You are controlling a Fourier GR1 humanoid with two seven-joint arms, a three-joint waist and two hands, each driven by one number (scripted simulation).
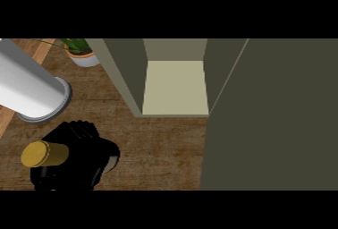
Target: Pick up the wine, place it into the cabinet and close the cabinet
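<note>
Black fingers of the left hand (pixel 79 154) are curled around the wine (pixel 45 154), so this hand is grasping the bottle; only its gold cap end sticks out toward the left side of the view, and the dark body of the bottle is mostly hidden under the hand. The bottle is above the wooden counter (pixel 158 147), at the lower left, well apart from the cabinet (pixel 175 87). I cannot see the right hand anywhere in the view. As I judge it, the pick-up is done and the carrying to the cabinet comes next. Some things could go wrong from here. The bottle seems to be upright in the hand, so if it is not kept upright it may not stand on the pale shelf inside, or it may knock against the cabinet side wall that is between the hand and the opening. The opening looks narrow, so a small error in the path could make the cap hit the edge. Near the hand, a large grey cylinder (pixel 30 85) is beyond it on the left, and a move that way could touch it. A potted plant (pixel 80 53) stands farther away, beside the cabinet. The open cabinet door (pixel 271 116) covers the right side of the view.
</note>
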